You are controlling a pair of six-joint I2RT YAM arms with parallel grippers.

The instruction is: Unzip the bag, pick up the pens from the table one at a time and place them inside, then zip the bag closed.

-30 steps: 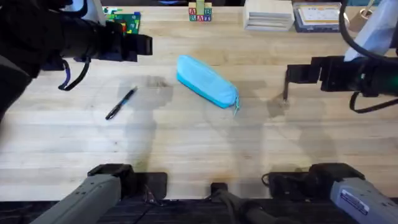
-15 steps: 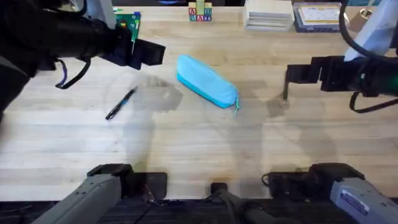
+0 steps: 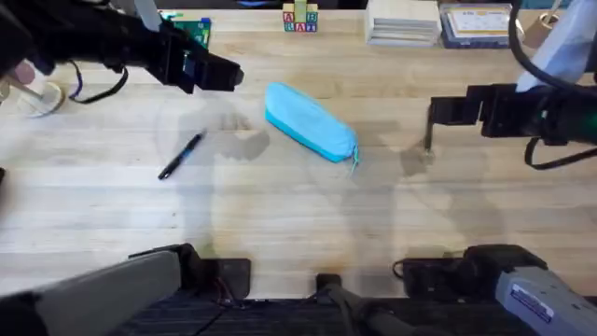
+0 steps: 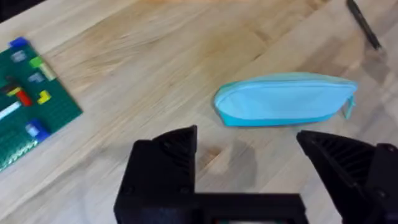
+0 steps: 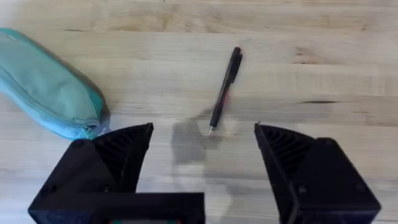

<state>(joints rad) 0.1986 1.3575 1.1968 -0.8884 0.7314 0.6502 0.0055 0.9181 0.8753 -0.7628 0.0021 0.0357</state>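
Frankly, with my left gripper (image 4: pixel 249 165) spread wide to the left of the zipped bag (image 3: pixel 311 122) mid-table and my right gripper (image 5: pixel 202 165) wide over one pen (image 5: pixel 224 91), I risk shoving the soft pouch instead of catching its cord.

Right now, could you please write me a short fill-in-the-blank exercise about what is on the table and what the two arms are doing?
1. The zipper on the blue pouch is ____.
2. The number of pens lying on the table is ____.
3. The right gripper hovers above a pen with its jaws ____.
4. In the left wrist view, the left gripper, jaws open, points toward the ____.

Missing words: closed; two; open; pouch
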